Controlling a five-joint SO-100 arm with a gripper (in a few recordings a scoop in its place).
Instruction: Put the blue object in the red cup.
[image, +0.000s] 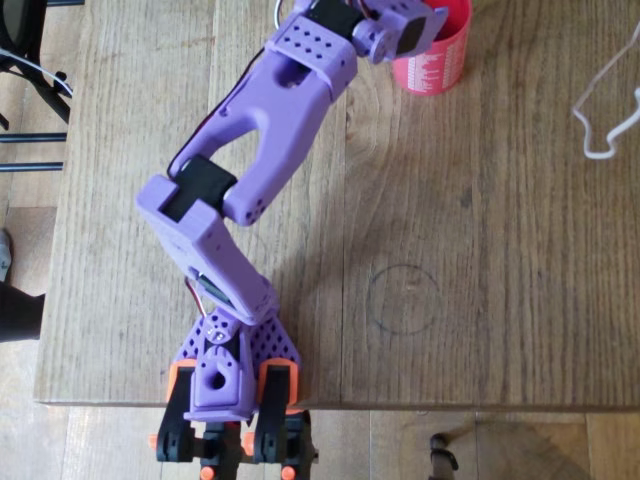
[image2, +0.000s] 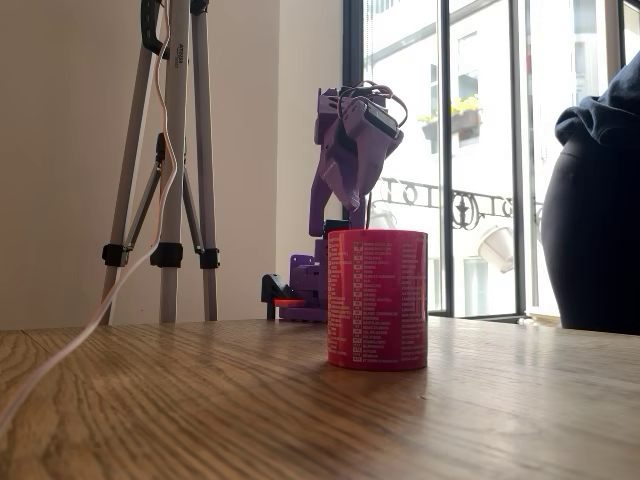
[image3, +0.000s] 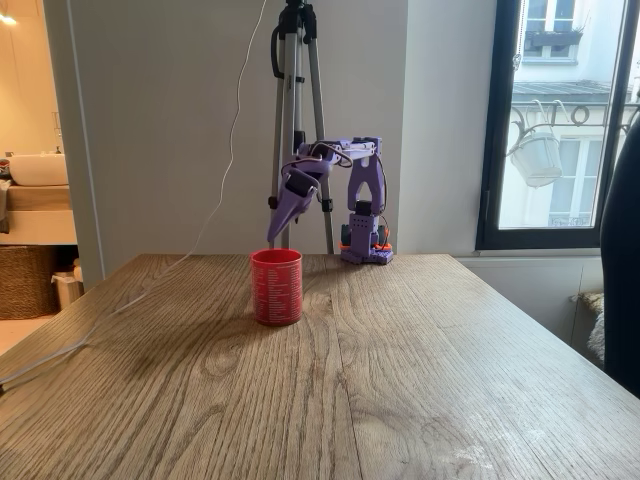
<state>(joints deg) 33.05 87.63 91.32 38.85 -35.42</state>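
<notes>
One red-pink cylindrical cup (image3: 276, 287) on wooden table (image3: 420, 380); purple arm's fingers (image3: 281, 222) poised above rim, grip state unclear; tripod (image3: 296, 120) behind.

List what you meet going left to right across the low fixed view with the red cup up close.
White cable → tripod legs → red cup with the purple arm behind it → window → dark standing figure.

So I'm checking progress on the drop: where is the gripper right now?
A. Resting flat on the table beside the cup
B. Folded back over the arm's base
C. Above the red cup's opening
C: in a fixed view the gripper hangs pointing down just above the red cup.
</notes>
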